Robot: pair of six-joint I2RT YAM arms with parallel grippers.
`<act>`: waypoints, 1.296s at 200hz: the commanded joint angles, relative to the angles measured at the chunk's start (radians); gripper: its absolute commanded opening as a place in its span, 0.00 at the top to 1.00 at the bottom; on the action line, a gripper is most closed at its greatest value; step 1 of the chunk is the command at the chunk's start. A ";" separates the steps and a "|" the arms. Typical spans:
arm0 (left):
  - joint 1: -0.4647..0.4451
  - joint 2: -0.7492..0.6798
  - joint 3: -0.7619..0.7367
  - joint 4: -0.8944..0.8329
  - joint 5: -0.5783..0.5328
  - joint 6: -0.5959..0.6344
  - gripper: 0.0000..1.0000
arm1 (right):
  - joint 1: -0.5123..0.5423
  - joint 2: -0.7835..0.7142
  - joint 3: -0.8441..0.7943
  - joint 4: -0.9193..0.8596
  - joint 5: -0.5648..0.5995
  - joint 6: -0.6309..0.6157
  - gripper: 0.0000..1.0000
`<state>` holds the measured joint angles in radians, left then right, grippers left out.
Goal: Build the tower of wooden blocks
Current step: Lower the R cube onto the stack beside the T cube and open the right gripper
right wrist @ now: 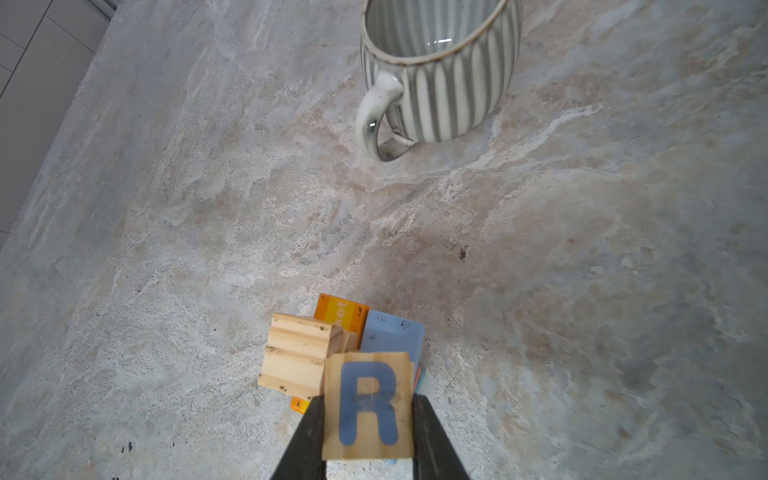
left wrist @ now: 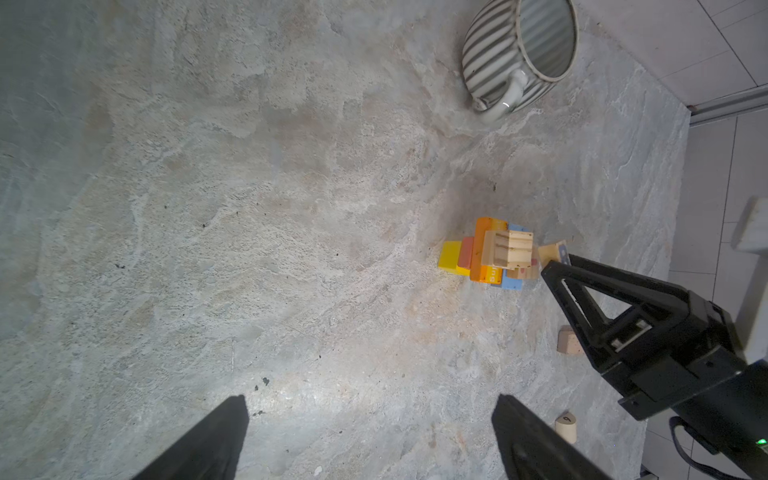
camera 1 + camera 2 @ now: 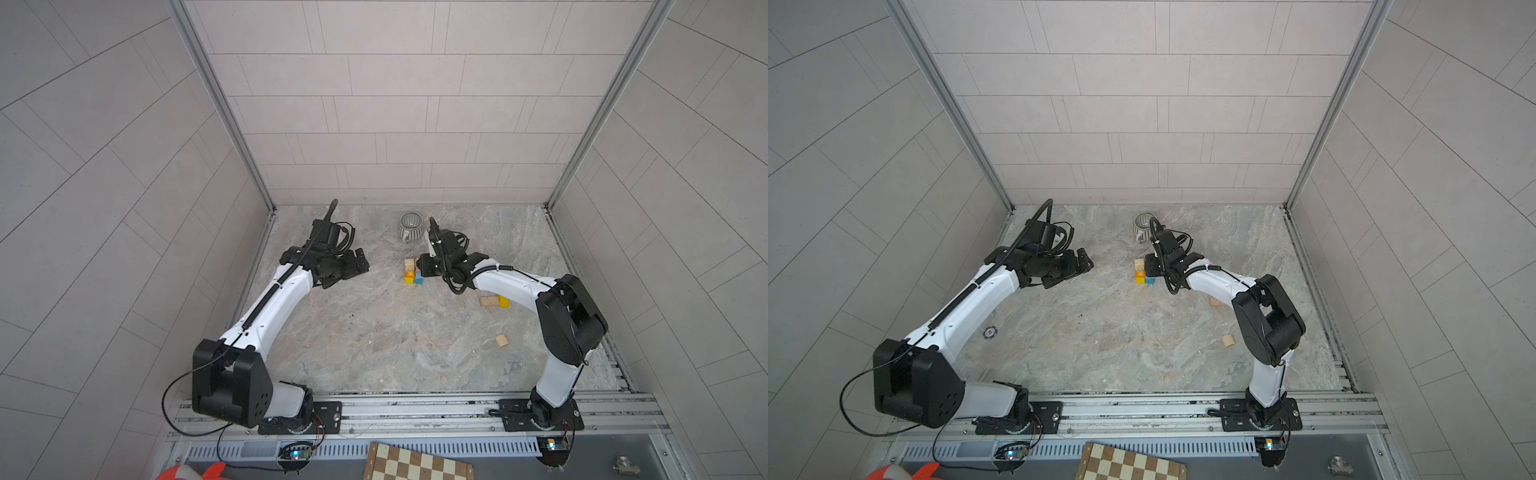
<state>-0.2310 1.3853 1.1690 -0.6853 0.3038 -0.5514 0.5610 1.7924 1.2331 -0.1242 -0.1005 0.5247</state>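
Clamped between the fingers of my right gripper (image 1: 368,400) is the R cube (image 1: 368,411), natural wood with a blue letter. Both fingers bear flat on its side faces. Just beyond it stands the wood block tower (image 1: 332,349), with a grooved plain block (image 1: 297,357) uppermost and an orange lettered brick (image 1: 343,313) and a light blue block (image 1: 392,332) below. In a top view the tower sits mid-table, near the ribbed mug (image 3: 410,226) and well apart from the loose blocks (image 3: 490,301). My left gripper (image 2: 370,399) hangs spread wide and empty, off to the tower's side.

Step in hand, as I judge it, is seating the R cube on the tower. I cannot tell whether the cube already touches the stack.

Procedure:
1. Select a flat seat. The layers look skewed and the grooved plain block sits toward one edge, so choose the face with the most support beneath it.
2. Level the cube so that its bottom face is parallel to that seat.
3. Lower vertically, with no sideways travel near the stack.
4. Part the fingers only when the cube bears fully, and only enough to clear it.
5. Withdraw straight up.

Caution: a lateral nudge would likely topple the offset layers.
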 commanded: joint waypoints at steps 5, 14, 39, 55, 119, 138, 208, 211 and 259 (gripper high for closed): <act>0.007 -0.020 -0.010 0.003 0.003 -0.005 0.02 | 0.004 0.023 0.022 -0.012 0.007 0.009 0.83; 0.008 -0.020 -0.010 0.003 0.003 -0.006 0.01 | 0.005 0.024 0.022 -0.012 0.007 0.010 0.83; 0.008 -0.018 -0.011 0.003 0.004 -0.005 0.01 | 0.004 0.029 0.026 -0.012 0.005 0.012 0.83; 0.010 -0.018 -0.010 0.003 0.006 -0.006 0.01 | 0.004 0.035 0.028 -0.012 0.003 0.014 0.83; 0.010 -0.017 -0.010 0.005 0.008 -0.007 0.02 | 0.006 0.050 0.042 -0.015 -0.004 0.018 0.82; 0.013 -0.018 -0.011 0.005 0.009 -0.006 0.02 | 0.007 0.049 0.042 -0.017 -0.003 0.017 0.81; 0.019 -0.018 -0.011 0.007 0.015 -0.009 0.02 | 0.010 0.038 0.039 -0.028 0.004 0.017 0.74; 0.019 -0.017 -0.013 0.008 0.016 -0.010 0.02 | 0.011 0.038 0.039 -0.027 0.003 0.018 0.74; 0.025 -0.015 -0.013 0.010 0.019 -0.012 0.02 | 0.013 0.028 0.033 -0.028 0.005 0.016 0.71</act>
<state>-0.2142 1.3853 1.1667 -0.6830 0.3180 -0.5564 0.5652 1.8355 1.2568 -0.1249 -0.1055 0.5289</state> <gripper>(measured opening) 0.982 0.293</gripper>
